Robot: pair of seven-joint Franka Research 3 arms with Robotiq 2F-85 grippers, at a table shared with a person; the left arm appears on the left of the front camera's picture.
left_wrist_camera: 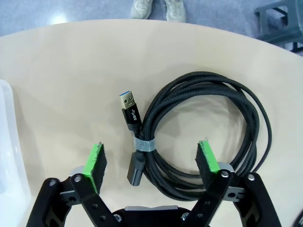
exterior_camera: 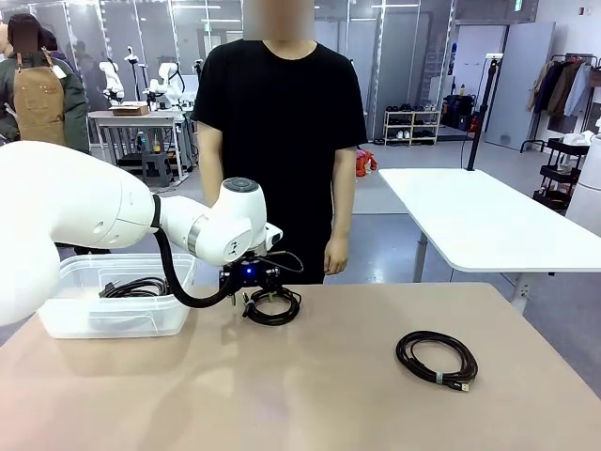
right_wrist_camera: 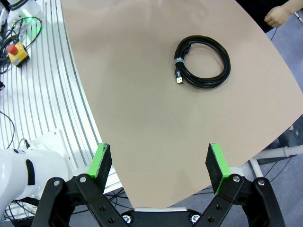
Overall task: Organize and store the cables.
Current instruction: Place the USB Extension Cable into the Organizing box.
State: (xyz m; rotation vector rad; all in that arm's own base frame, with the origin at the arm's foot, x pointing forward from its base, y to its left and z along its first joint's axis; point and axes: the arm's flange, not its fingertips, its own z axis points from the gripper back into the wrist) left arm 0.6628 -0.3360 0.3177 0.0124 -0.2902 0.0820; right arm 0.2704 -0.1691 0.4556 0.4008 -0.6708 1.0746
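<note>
- Judged step: pick-up of the coil (exterior_camera: 272, 305) lying on the bench (exterior_camera: 310, 404) at 3 o'clock of the bin (exterior_camera: 75, 319).
- The left gripper (left_wrist_camera: 151, 147) is held over it, jaws apart, straddling the tied side; no contact is seen.
- Next, a close, a lift and a carry toward 9 o'clock into the bin, where one cable (exterior_camera: 136, 287) lies, are called for.
- A second coil (exterior_camera: 437, 359) lies at 4 o'clock; the right gripper (right_wrist_camera: 159, 151) is held wide, empty.
- The bench is tan and matte; a person (exterior_camera: 282, 141) stands at 12 o'clock, a white table (exterior_camera: 488, 225) at 2 o'clock.
</note>
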